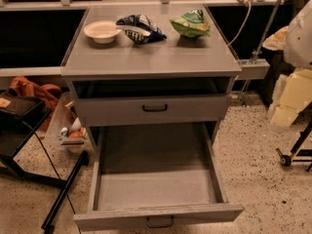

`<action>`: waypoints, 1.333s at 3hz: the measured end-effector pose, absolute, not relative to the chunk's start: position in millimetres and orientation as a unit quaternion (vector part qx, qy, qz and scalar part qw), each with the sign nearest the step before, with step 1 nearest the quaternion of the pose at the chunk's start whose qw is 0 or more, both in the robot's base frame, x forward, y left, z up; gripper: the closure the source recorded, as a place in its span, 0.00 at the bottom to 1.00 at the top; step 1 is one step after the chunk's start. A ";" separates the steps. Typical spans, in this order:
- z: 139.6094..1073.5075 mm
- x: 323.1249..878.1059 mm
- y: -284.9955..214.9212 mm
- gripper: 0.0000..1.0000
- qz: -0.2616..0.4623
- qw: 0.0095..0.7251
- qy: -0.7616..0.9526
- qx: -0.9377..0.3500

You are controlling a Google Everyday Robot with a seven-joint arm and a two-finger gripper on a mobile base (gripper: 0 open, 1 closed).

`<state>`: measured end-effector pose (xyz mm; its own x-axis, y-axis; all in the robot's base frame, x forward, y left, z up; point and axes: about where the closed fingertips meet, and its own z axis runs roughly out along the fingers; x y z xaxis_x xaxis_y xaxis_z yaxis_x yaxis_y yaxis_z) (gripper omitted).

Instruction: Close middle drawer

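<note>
While the gripper hangs at the far right, wide open, the middle drawer sticks far out: stiff, empty, probably light. Push its front near the handle.

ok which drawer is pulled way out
The middle drawer, lower of the two showing: its bare floor is exposed, while the upper drawer sits almost shut. The gripper is partly in view at the right edge.

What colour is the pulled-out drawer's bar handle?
Dark, almost black bar handle on the grey metal middle drawer, camera view; pale gripper at right edge.
</note>
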<state>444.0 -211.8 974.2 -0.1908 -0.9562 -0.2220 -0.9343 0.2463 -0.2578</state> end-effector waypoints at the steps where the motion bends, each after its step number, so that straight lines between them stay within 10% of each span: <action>1: 931.6 452.9 -212.2 0.00 -0.009 0.185 0.761 -0.622; 4: 733.2 476.0 -217.8 0.00 0.088 0.314 0.732 -0.599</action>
<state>476.0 -217.8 733.2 -0.0858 -0.8211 -0.5643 -0.9312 0.2675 -0.2475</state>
